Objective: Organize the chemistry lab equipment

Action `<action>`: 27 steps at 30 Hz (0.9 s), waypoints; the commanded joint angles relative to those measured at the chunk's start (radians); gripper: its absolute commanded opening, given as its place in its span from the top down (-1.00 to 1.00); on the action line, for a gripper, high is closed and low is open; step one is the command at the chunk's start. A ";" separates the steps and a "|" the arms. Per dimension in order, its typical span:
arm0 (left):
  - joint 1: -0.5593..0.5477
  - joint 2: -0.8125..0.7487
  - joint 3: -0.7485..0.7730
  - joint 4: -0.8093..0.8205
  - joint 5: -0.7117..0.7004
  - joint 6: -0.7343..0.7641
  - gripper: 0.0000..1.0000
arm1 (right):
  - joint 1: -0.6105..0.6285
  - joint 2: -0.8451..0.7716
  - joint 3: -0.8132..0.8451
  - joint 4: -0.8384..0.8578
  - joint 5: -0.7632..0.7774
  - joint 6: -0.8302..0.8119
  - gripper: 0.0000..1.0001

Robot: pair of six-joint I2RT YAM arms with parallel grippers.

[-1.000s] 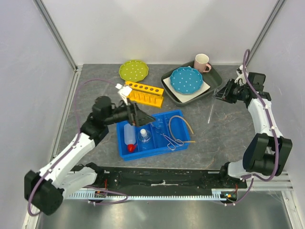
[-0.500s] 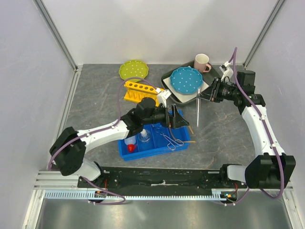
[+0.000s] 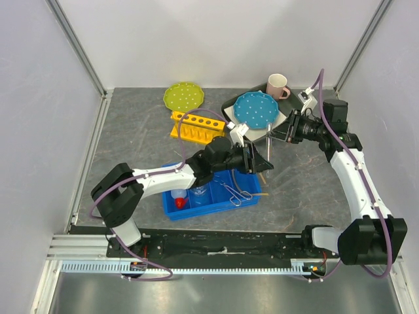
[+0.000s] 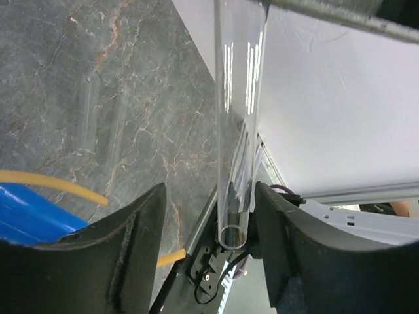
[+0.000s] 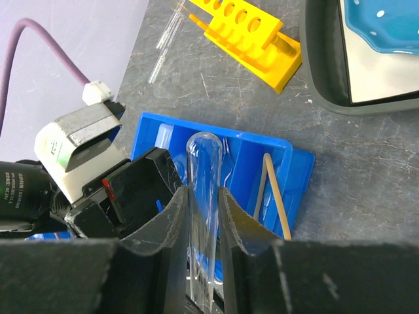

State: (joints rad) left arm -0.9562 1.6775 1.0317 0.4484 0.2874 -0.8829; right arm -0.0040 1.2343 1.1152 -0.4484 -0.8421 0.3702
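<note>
My right gripper [image 3: 283, 131] is shut on a clear glass test tube [image 5: 204, 163], which hangs down in the top view [image 3: 270, 149]. My left gripper [image 4: 209, 229] is open, and the tube's open end [image 4: 236, 131] sits between its fingers, close to the right one. Below lies the blue tray [image 3: 171, 213]. It holds the white squeeze bottle with a red nozzle [image 3: 178, 196], the glass flask [image 3: 200, 191], the metal tongs [image 3: 236, 191] and the tan tubing [image 3: 262, 194], partly hidden by the left arm.
A yellow test tube rack [image 3: 196, 125] stands behind the tray. A green plate [image 3: 183, 95] lies at the back. A grey tray [image 3: 230, 108] holds a blue dotted plate [image 3: 256, 108], with a pink mug [image 3: 277, 85] beside it. Four clear tubes [image 5: 167, 39] lie on the table.
My left arm swung right, from over the blue tray's left side to under the tube. My right arm moved left with the tube, bringing it between the left fingers.
</note>
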 commanded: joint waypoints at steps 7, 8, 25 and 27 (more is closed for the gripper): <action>-0.007 0.022 0.054 0.070 0.016 -0.062 0.30 | 0.035 -0.050 -0.025 0.060 -0.023 0.007 0.45; -0.006 0.021 0.051 0.075 0.022 -0.065 0.37 | 0.036 -0.052 -0.026 0.060 -0.022 0.007 0.45; 0.005 -0.124 -0.062 0.147 -0.025 0.012 0.69 | 0.064 -0.087 -0.060 0.048 -0.134 -0.076 -0.24; 0.007 -0.134 -0.064 0.151 -0.031 0.019 0.69 | 0.076 -0.088 -0.075 0.056 -0.135 -0.064 -0.25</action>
State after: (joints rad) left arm -0.9562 1.6070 0.9733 0.5125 0.2981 -0.9192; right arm 0.0532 1.1728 1.0637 -0.4202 -0.9352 0.3126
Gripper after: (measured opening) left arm 0.286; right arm 0.622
